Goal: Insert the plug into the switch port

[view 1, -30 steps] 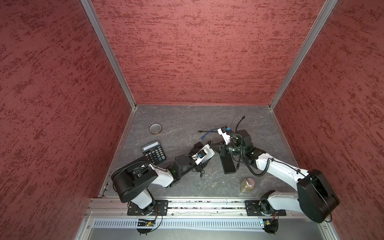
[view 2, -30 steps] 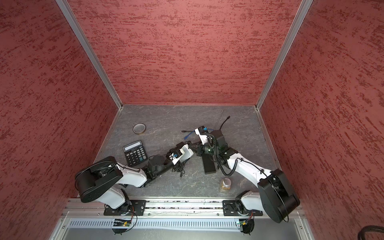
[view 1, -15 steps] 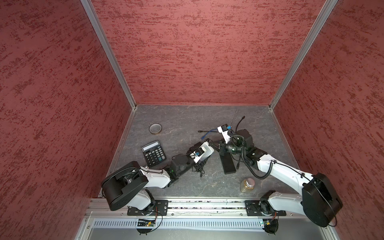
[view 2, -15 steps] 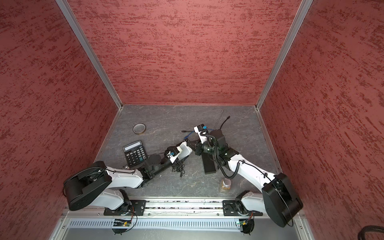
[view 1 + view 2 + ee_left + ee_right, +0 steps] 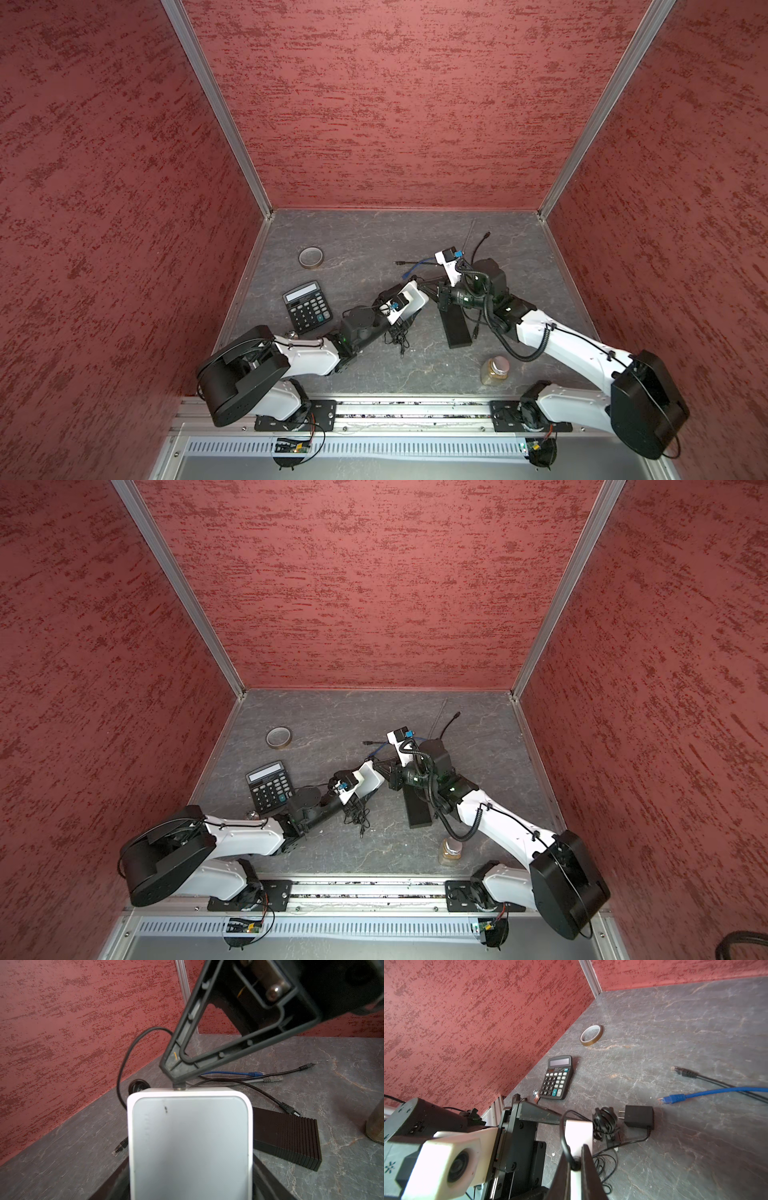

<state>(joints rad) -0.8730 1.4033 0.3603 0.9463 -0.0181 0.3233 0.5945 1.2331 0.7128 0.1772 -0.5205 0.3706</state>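
Quick rundown for you. The grey stone-look surface (image 5: 374, 241) carries everything. Your left claw (image 5: 406, 309) is spread wide around the white switch (image 5: 190, 1142). It grips the switch by its sides and holds it up off the surface. Your right claw (image 5: 177, 1076) is pinched narrow right at the switch's far end.

The black ribbed box (image 5: 457, 328) lies flat just beside the switch, on the right arm's side. The calculator (image 5: 307, 306) sits on the switch's other side, well apart from it. The jar (image 5: 495, 370) stands past the box from the switch. The tape roll (image 5: 311, 257) lies on the calculator's side too, farther from the switch.

The black power adapter (image 5: 639, 1116) rests on the surface just below the switch, next to a bundle of its cord. The blue cable (image 5: 675, 1098) ends near the switch, apart from it.

The plug (image 5: 180, 1087) is clamped in your right claw, its tip touching the switch's end face. You can't tell from these views whether it's seated in the port.
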